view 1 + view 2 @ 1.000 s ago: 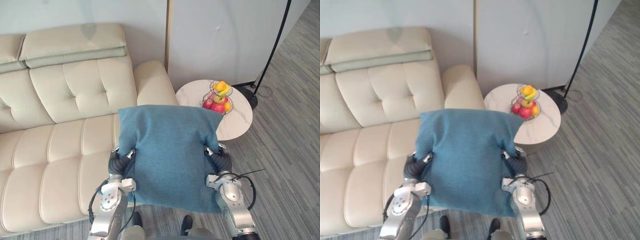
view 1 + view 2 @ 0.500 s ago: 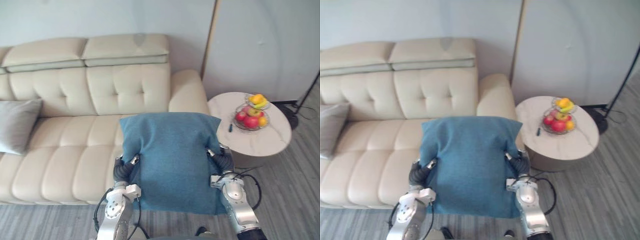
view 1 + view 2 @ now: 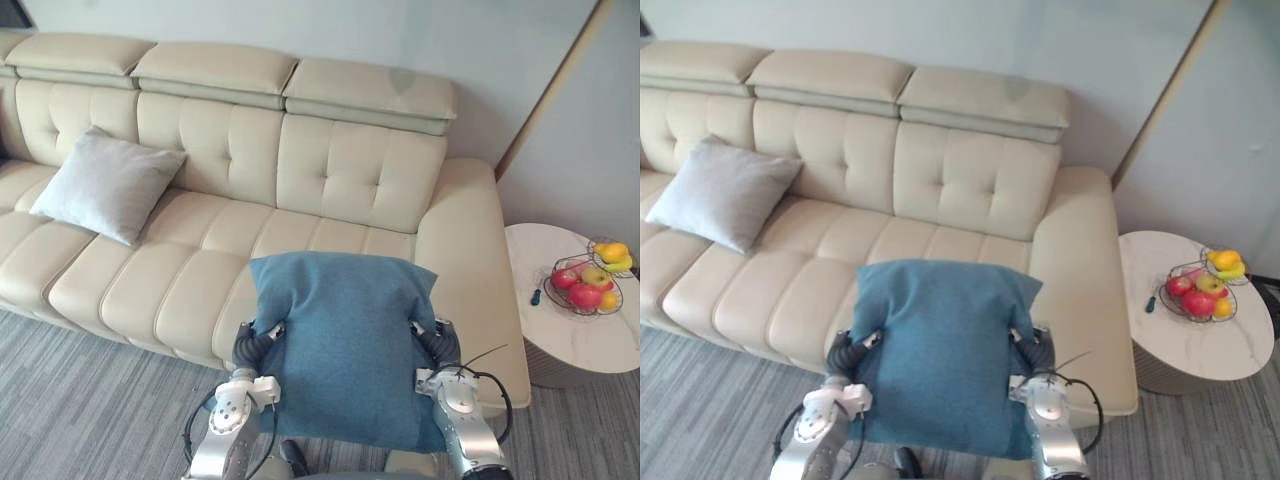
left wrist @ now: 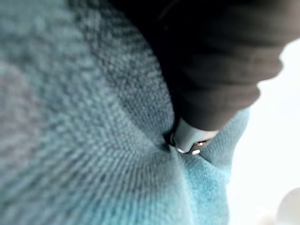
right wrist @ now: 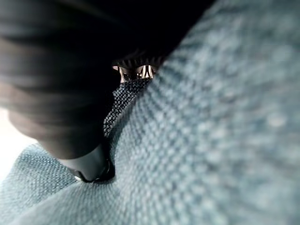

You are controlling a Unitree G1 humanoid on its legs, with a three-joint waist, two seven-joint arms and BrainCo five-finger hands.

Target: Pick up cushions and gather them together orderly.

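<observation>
— Nearest first: blue cushion (image 3: 345,345) held up in front, clear of the seat. Left hand (image 3: 248,345) and right hand (image 3: 440,345) at its two side edges, thumb of each pressed deep into the cloth, pinching it. Best way to go on?

— Keep both pinches even, so no twist or sag. Carry it level along the cream sofa (image 3: 330,180) toward the grey cushion (image 3: 105,185) leaning on the backrest at the far left. Set down just beside that one, upright against the backrest, edges in line. Only a judgement; nothing placed yet.

— Anything to watch?

— Hides the seat right below, so lower slowly.

— And against half a second ago?

— Same hold, same pose between the hands. Whole view swung left: grey cushion now fully in sight, round side table (image 3: 575,345) and fruit basket (image 3: 585,285) out at the right edge. Camera turn, not things moving.
</observation>
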